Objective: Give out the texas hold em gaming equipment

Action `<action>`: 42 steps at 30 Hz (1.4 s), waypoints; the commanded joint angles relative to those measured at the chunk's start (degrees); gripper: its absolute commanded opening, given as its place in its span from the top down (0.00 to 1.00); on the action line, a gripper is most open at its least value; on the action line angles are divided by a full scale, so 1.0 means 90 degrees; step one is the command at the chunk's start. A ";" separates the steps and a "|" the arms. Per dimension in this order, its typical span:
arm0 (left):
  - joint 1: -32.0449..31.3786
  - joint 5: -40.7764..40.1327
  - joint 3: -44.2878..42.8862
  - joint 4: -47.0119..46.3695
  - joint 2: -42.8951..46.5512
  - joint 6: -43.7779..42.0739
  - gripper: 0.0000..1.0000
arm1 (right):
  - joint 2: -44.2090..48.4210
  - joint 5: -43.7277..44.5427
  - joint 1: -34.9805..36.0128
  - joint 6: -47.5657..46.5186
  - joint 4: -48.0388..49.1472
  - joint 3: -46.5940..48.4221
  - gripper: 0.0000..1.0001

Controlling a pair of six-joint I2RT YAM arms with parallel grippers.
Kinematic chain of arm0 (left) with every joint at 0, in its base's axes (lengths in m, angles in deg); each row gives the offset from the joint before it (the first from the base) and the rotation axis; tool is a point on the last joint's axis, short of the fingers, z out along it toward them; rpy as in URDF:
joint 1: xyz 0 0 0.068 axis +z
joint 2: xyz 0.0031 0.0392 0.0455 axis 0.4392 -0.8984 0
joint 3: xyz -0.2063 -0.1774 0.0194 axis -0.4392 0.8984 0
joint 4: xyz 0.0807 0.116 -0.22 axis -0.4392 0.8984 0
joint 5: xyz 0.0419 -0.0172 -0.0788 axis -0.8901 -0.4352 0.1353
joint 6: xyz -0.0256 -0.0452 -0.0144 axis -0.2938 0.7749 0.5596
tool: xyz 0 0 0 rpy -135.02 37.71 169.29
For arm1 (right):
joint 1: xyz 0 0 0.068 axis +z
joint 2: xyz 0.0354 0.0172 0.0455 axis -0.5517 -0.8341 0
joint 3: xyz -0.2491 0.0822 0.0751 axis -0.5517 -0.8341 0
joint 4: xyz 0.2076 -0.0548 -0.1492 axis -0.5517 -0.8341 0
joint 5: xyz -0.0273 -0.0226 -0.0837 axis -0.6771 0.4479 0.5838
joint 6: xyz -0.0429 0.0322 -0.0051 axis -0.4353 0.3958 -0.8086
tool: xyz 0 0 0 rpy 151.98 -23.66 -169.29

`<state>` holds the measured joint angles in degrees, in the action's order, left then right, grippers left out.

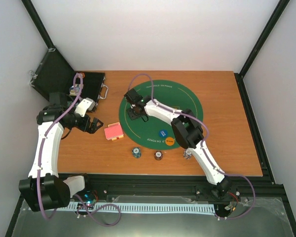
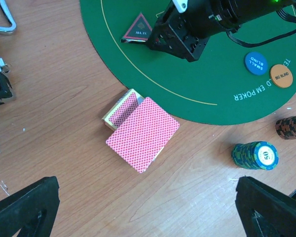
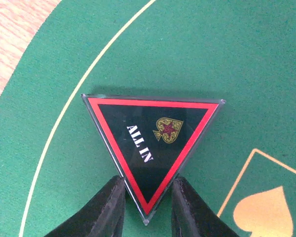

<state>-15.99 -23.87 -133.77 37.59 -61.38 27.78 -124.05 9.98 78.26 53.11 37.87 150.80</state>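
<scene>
On the green mat [image 3: 237, 59], I see the right gripper [image 3: 148, 185] pinching one corner of the triangular ALL IN marker [image 3: 153, 138], left gripper [image 2: 148, 202] wide open near the red-backed cards [image 2: 144, 133] on the counter [image 2: 64, 98]

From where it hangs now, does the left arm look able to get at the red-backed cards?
Probably yes: the left gripper is open, the red-backed cards lie uncovered just ahead of it, and the right gripper is away over the green mat.
</scene>
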 commanded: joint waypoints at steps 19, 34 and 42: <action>0.0051 0.0244 -0.0282 0.0056 0.0024 0.0004 0.00 | 0.4401 0.0436 -0.0073 0.0818 0.0561 -0.5475 0.32; 0.0060 0.0389 -0.0569 0.0262 0.0001 -0.0006 0.00 | 0.4507 0.0308 -0.0082 0.0832 0.0896 -0.6348 0.37; 0.0051 0.0332 -0.0544 0.0242 0.0023 -0.0012 0.00 | 0.4294 0.0333 -0.0280 0.0699 0.0955 -0.6320 0.45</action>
<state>-15.92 -21.48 -136.50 38.73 -62.25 27.80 -84.27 12.21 77.03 60.06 45.56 93.03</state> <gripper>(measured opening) 0.999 0.565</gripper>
